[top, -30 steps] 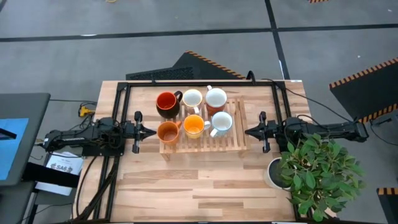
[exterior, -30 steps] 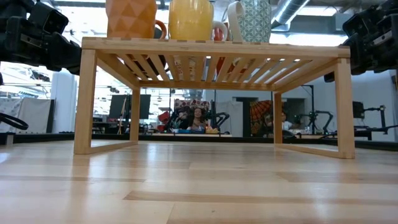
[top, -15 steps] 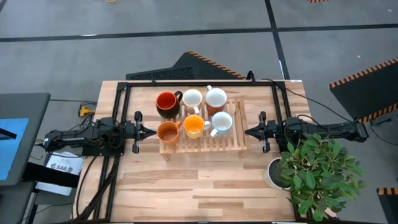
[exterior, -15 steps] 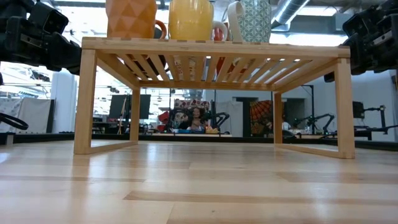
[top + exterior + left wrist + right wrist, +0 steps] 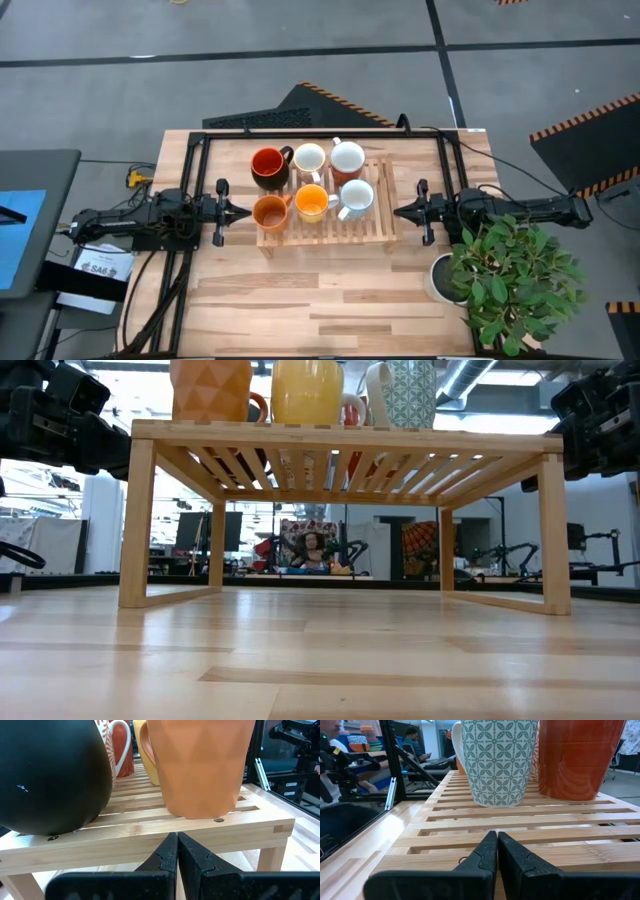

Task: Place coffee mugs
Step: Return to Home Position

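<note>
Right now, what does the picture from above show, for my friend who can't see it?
Six mugs stand in two rows of three on a slatted wooden shelf in the middle of a table. The left pincer and the right pincer, both shut, point at the shelf from either side, holding nothing. A leafy potted plant sits at the lower right.

High: straight down, whole table [image 5: 330, 300]; low: tabletop level — 2 wrists close, opposite ends — all share shelf [image 5: 322, 232].

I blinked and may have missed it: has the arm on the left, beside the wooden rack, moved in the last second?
No. In the high view the left gripper sits at the same spot, just off the left edge of the wooden rack.
</note>
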